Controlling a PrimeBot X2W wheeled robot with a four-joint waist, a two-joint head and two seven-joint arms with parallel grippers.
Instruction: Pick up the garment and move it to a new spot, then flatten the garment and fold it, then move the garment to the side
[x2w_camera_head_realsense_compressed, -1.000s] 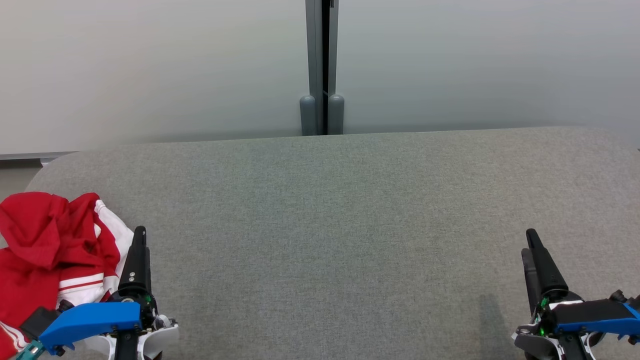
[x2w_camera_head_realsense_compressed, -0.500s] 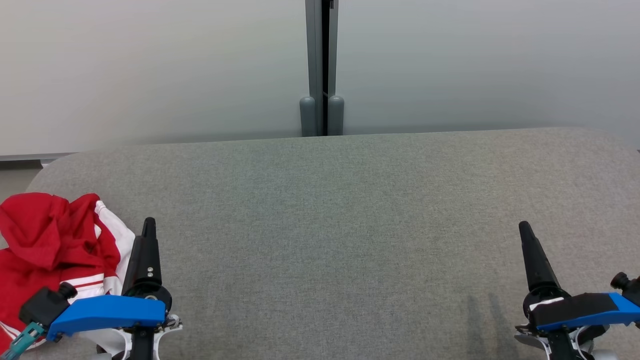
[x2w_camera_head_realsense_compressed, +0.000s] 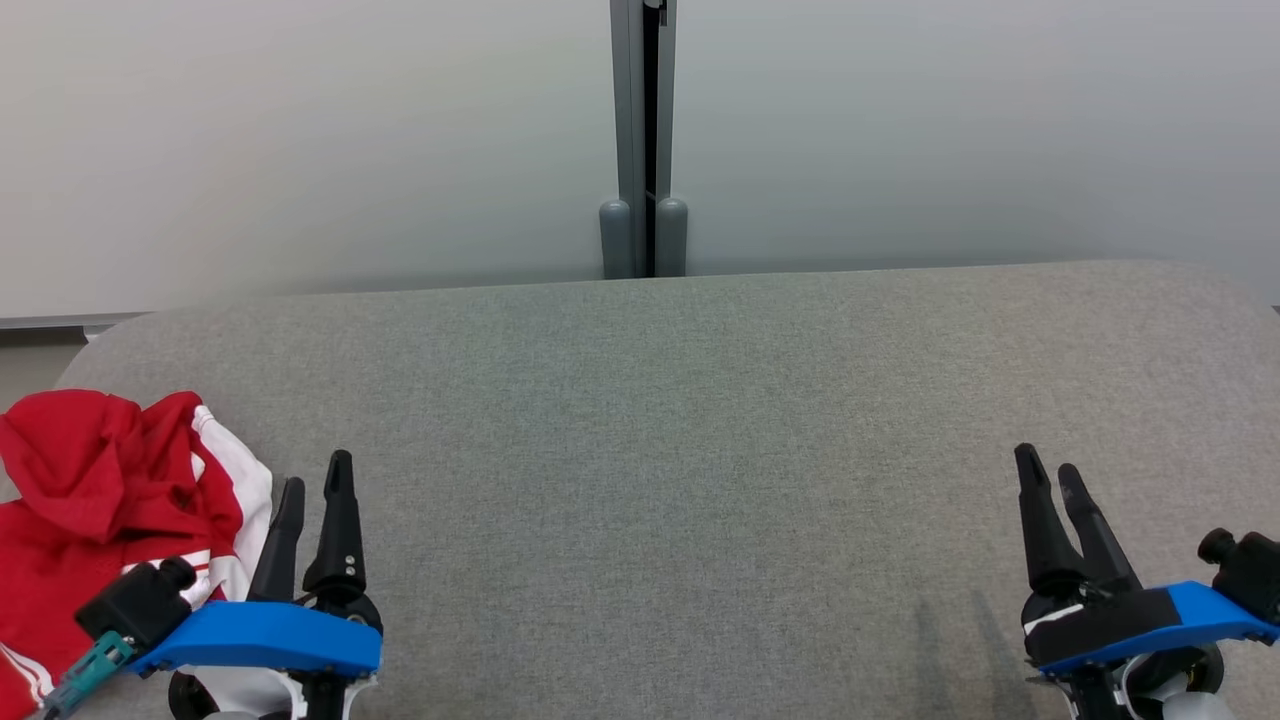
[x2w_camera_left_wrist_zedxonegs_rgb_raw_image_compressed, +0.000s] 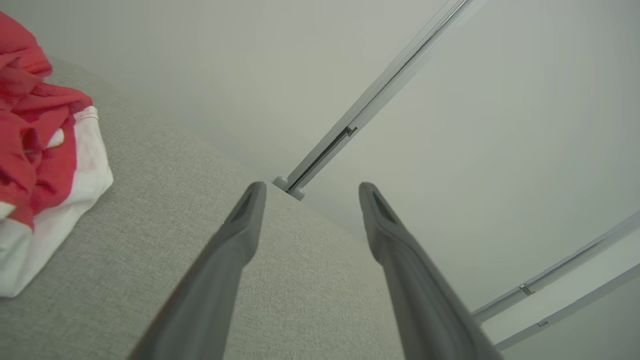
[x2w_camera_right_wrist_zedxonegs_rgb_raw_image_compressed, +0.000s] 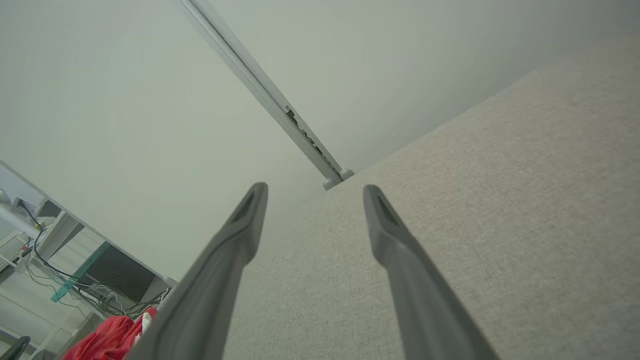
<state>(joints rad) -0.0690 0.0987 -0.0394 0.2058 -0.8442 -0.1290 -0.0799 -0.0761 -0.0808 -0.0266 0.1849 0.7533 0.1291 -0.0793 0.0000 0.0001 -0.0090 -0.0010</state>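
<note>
Garment (x2w_camera_head_realsense_compressed: 90, 500) unmoved, crumpled; left fingers (x2w_camera_head_realsense_compressed: 338, 520), right fingers (x2w_camera_head_realsense_compressed: 1040, 520) turned since earlier, spread wide, holding nothing.

Crumpled red-and-white garment (x2w_camera_head_realsense_compressed: 110, 500) heaped at the grey surface's near left corner

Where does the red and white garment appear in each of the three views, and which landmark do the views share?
Head view: garment at the lower left, on the grey cushion, at its left end, beside the left gripper.
Left wrist view: garment along the left edge.
Right wrist view: garment in the bottom left corner.
Shared landmark: the grey partition post with two rounded feet.
</note>
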